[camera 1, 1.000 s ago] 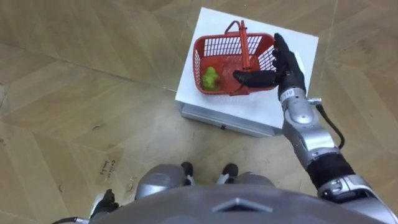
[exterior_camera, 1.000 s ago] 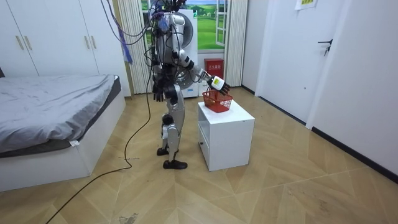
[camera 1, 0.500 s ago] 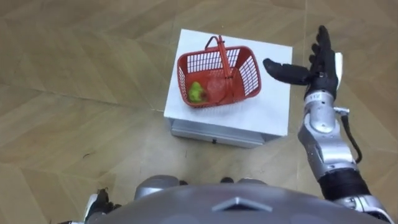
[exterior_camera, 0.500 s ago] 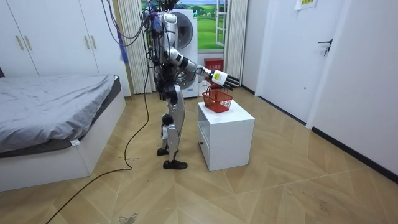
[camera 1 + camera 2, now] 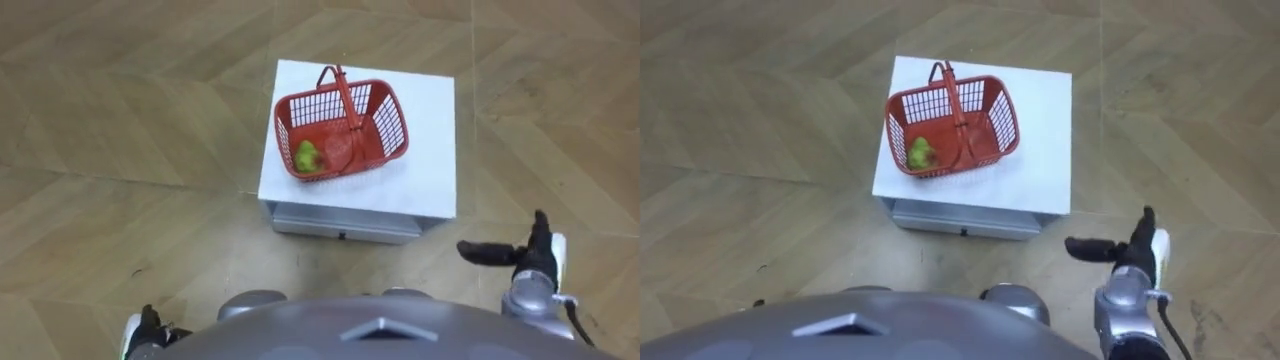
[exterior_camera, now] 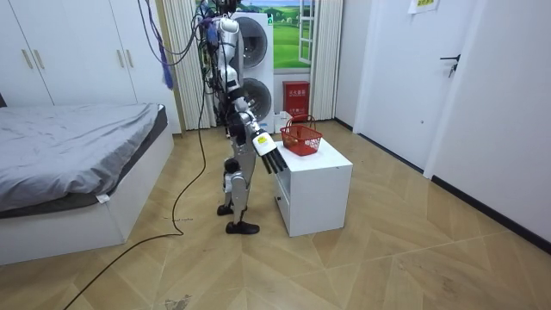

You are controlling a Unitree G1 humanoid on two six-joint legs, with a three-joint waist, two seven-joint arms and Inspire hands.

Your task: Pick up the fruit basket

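Basket looks light and stiff, so grab the upright handle; right hand is open and empty.

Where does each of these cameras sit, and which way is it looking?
Left eye view: on the robot's head, looking down at the basket on the white cabinet; right hand low right, left hand low left.
Right eye view: the head's other eye, same downward look; right hand low right.
Room view: stands across the room, facing the whole robot beside the white cabinet.
Both eye views share the basket and its green fruit.
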